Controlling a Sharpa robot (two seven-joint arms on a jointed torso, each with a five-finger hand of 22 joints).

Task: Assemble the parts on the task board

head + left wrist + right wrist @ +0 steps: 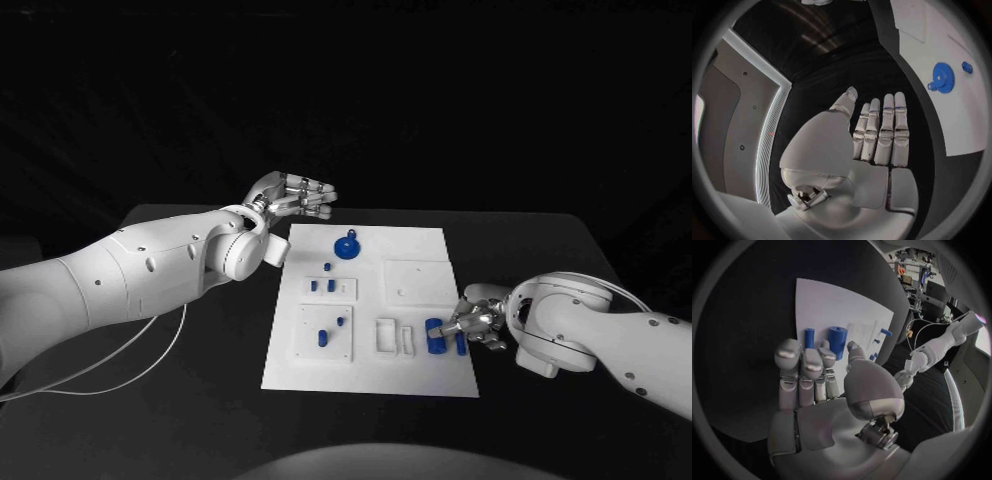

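Observation:
The white task board (pixel 418 240) lies mid-table. A blue gear (pixel 348 245) stands near its far end, seen also as the gear (pixel 943 78) beside a small blue stud (pixel 967 66). My left hand (pixel 296 197) hovers off the board's far left corner, its fingers (pixel 882 132) straight and holding nothing. My right hand (pixel 476 325) is at the board's right edge, close to a thick blue cylinder (pixel 434 337) and a thin blue peg (pixel 459 345). In the right wrist view the hand (pixel 817 375) reaches toward the cylinder (pixel 837 340) and peg (pixel 809 338), gripping neither.
Several small blue parts stand in the left blocks, such as a pair (pixel 322 286) and a peg (pixel 342 321). A raised white square (pixel 420 280) sits on the board's right half. A white cable (pixel 137 350) trails on the black table at left.

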